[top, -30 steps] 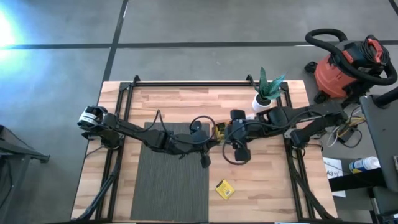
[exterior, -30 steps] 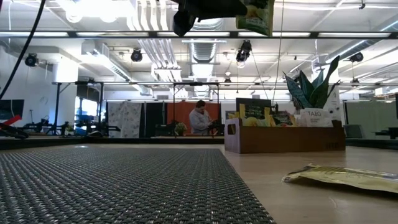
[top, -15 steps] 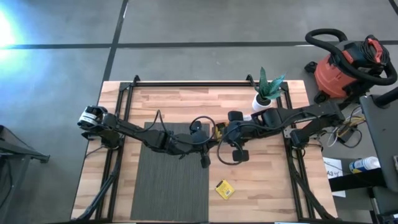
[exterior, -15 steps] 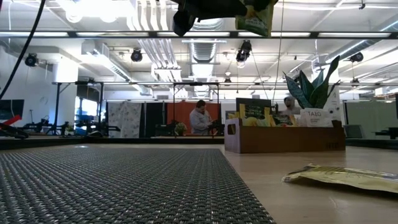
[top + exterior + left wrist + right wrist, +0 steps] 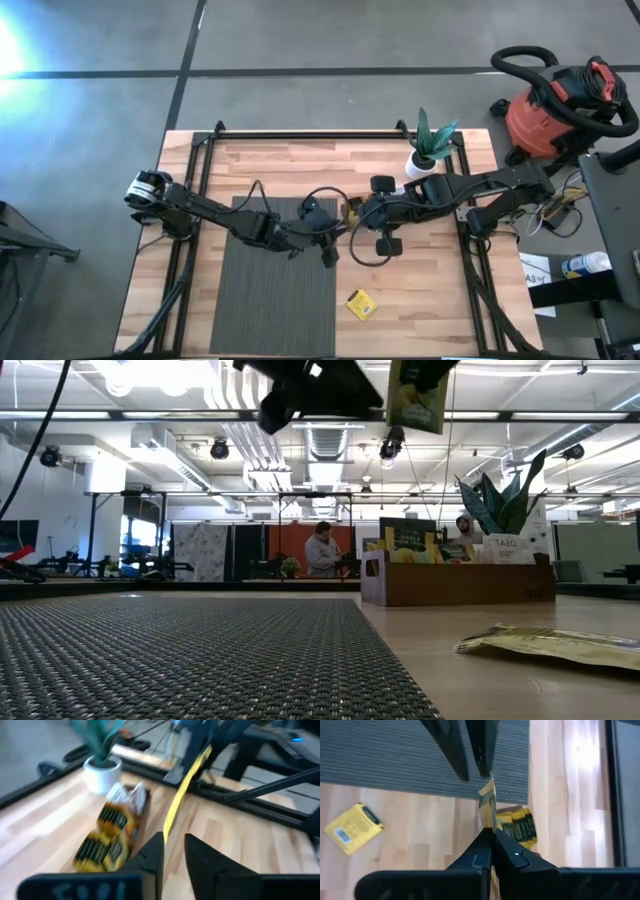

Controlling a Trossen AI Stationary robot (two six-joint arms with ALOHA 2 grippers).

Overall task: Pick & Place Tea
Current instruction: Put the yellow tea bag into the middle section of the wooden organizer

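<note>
Midair, a yellow tea sachet (image 5: 489, 800) hangs edge-on above the table centre, the right gripper (image 5: 493, 836) pinched shut on it while the left gripper (image 5: 173, 851) has its fingers parted either side of the same sachet's other edge, a handover. I judge the left should draw straight back before the right travels, so the sachet doesn't twist. The grey mat (image 5: 275, 300) lies clear below; the wooden tray (image 5: 455, 582), plant pot (image 5: 419, 163) and a loose sachet (image 5: 361, 303) flank the route.

I see even, bright overhead light, a white glare patch on the floor (image 5: 12, 45) at the high view's left edge, blown-out ceiling lights (image 5: 160, 372) in the low view, heavy motion blur across my left wrist view, near mat (image 5: 180, 660) slightly soft
</note>
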